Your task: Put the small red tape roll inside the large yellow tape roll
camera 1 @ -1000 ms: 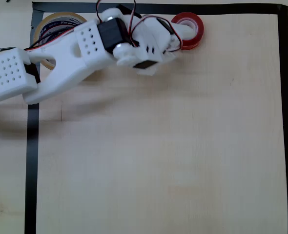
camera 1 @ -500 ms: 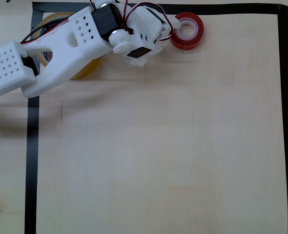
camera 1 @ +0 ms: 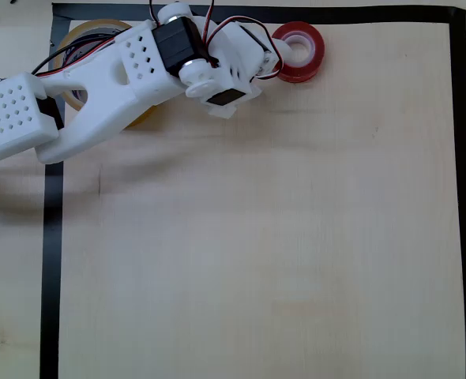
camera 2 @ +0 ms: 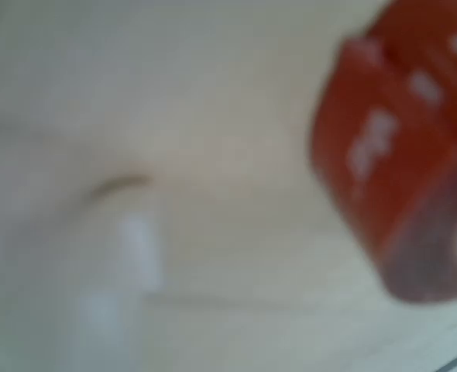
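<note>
Gripper (camera 1: 274, 57) touches the small glossy red tape roll (camera 1: 302, 52) far right of the large translucent yellow tape roll (camera 1: 91, 35); finger opening cannot be told.

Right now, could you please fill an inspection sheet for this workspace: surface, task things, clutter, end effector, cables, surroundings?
Surface: pale wood table, bordered by black tape.
Task things: red roll lies flat at the top edge, hole up; yellow roll at the top left corner, partly under the arm. Red is not inside yellow.
Clutter: nothing seen.
End effector: at the red roll's left side; open or shut cannot be told. Wrist view is blurred, red roll close.
Cables: red and black wires along the arm.
Surroundings: a dark object and a thin pen-like thing beyond the border, at the top left.
</note>
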Action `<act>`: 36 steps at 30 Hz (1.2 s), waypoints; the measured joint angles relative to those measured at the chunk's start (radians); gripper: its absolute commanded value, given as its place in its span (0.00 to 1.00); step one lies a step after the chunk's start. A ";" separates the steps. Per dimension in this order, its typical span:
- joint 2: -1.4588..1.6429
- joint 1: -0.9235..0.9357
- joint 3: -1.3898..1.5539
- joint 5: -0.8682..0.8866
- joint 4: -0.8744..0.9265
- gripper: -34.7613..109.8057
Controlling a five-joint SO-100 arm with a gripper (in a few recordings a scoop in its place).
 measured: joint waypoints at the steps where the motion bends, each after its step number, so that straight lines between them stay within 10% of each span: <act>1: 0.000 0.000 0.000 0.000 0.006 0.40; 36: 0.014 0.290 -0.015 -0.075 0.170 0.24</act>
